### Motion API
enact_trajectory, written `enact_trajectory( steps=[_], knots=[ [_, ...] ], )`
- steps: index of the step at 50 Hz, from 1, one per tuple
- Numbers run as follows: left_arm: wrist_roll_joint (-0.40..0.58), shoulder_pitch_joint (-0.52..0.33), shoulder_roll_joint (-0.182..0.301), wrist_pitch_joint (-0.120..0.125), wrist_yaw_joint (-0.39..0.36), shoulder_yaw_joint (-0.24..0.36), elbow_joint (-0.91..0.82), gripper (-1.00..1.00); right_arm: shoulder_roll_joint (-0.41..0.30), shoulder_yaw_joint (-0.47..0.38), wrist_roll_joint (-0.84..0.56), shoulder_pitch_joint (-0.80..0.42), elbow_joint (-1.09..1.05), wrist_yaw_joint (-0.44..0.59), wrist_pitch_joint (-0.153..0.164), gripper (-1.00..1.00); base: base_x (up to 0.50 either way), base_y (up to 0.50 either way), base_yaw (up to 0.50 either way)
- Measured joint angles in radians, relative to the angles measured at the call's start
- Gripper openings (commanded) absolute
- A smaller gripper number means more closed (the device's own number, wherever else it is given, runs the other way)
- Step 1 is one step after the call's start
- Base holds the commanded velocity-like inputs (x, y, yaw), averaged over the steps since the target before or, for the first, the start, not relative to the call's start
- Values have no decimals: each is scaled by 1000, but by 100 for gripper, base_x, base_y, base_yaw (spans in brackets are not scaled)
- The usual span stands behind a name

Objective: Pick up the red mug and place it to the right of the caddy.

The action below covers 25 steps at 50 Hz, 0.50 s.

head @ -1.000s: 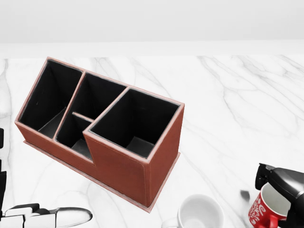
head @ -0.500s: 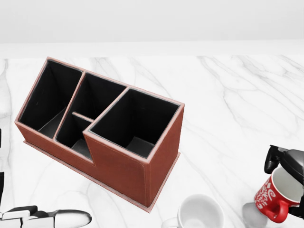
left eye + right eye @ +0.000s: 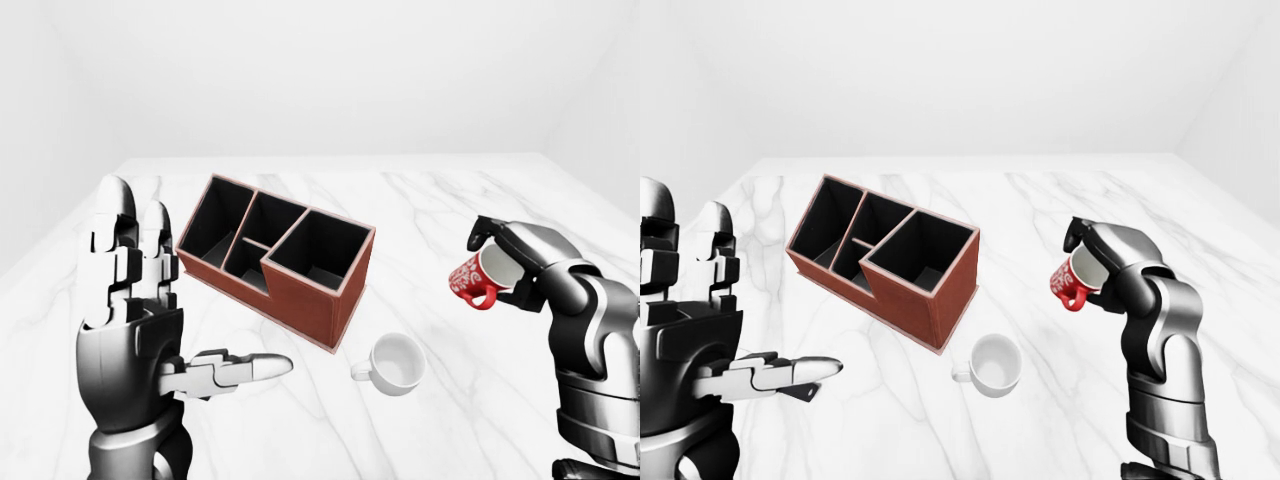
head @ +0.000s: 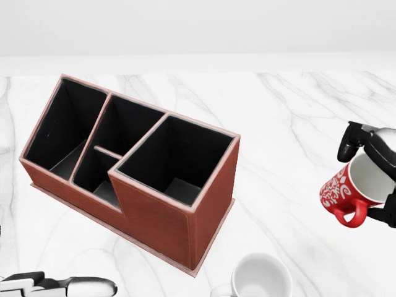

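The red mug (image 4: 348,193) with white lettering is held in the air by my right hand (image 4: 371,176), tilted, its handle pointing down. It shows in the left-eye view (image 3: 477,281) to the right of the caddy, above the table. The brown caddy (image 4: 133,167) with black compartments stands on the white marble table (image 4: 291,117), left of centre. My left hand (image 3: 135,300) is open, fingers upright and thumb out, at the left of the left-eye view, holding nothing.
A white mug (image 3: 393,363) stands on the table below and right of the caddy, between the caddy and my right arm (image 3: 1155,340). A white wall rises beyond the table's top edge.
My right hand has lifted the red mug off the table, up in the head view. The left hand's thumb has sunk a little toward the bottom edge.
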Motion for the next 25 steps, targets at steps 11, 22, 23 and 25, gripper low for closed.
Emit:
enact_trajectory(
  steps=[11, 22, 23, 25],
  knots=[
    [0, 3, -1, 0, -1, -1, -8, 100, 48, 65, -18, -55, -10, 0, 0, -100, 0, 0, 0],
    [1, 5, 0, 0, 1, -5, -13, 100, 102, 125, -50, -94, 26, 0, 0, -100, 0, 0, 0],
    [1, 5, 0, 0, 1, -5, -13, 100, 107, 130, -52, -98, 34, 0, 0, -100, 0, 0, 0],
    [0, 4, 0, 0, 0, -5, -14, 100, 117, 140, -57, -106, 50, 0, 0, -100, 0, 0, 0]
  ],
)
